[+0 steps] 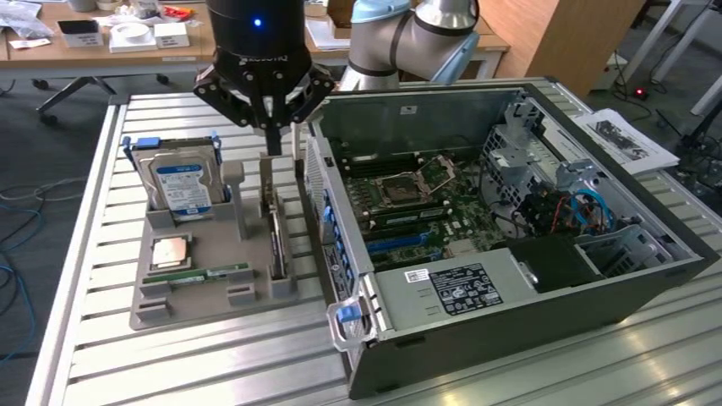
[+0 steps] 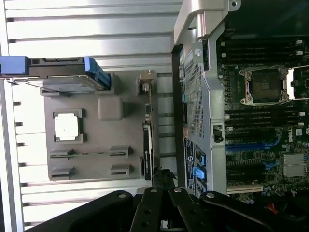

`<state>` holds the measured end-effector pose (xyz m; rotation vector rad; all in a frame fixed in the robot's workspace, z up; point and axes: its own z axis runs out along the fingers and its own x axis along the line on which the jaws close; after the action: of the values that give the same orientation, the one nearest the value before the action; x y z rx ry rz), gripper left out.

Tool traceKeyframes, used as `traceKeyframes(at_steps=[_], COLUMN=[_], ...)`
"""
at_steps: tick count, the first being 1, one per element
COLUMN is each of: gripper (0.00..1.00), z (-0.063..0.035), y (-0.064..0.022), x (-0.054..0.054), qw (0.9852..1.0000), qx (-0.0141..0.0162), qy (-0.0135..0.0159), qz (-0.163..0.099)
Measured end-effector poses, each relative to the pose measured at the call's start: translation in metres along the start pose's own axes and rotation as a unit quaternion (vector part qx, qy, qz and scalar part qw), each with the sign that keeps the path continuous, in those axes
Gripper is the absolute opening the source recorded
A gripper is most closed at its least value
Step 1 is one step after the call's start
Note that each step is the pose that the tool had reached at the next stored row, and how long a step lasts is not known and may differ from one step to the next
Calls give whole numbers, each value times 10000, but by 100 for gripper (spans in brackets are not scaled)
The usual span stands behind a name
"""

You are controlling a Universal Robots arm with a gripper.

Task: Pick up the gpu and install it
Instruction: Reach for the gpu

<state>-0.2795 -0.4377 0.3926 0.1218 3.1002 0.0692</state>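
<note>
The gpu (image 1: pixel 274 230) stands edge-on in a slot of the grey holder (image 1: pixel 186 311), close beside the open computer case (image 1: pixel 451 292). It is a thin dark card with a metal end bracket. In the wrist view the gpu (image 2: pixel 147 140) runs as a slim strip along the holder's edge nearest the case. My gripper (image 1: pixel 272 145) hangs well above the card with its fingers shut together and nothing between them. The wrist view has the gripper (image 2: pixel 161 175) a little to the case side of the card.
The holder also carries a blue-labelled hard drive (image 1: pixel 181 183), a square processor (image 1: pixel 169 251) and a green memory stick (image 1: pixel 211 275). The case lies open with its motherboard (image 1: pixel 423 203) exposed. Everything rests on a slatted metal table (image 1: pixel 169 364).
</note>
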Motion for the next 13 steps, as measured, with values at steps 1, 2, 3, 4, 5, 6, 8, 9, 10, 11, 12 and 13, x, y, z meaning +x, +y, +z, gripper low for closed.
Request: traceKeyframes(at_steps=[1,2,3,4,5,6,8,9,10,11,12,13], gripper=[11,11,11,11,11,11,11,11,11,11,11,11], z=[0,0,0,0,0,1,4,6,9,10,10,10], y=[-1,-3,-5,-6,-8,-10,-12,-11,-10,-9,-9,-9], x=[15,35,56,77,98,119,158,176,189,196,196,196], qw=[10000,10000,10000,10000,10000,10000,10000,10000,10000,10000,10000,10000], qx=[0,0,0,0,0,0,0,0,0,-1,0,0], qy=[0,0,0,0,0,-1,0,0,-1,-1,-1,-1], qz=[-1,-1,-1,-1,-1,-1,-1,-1,0,0,-1,-1])
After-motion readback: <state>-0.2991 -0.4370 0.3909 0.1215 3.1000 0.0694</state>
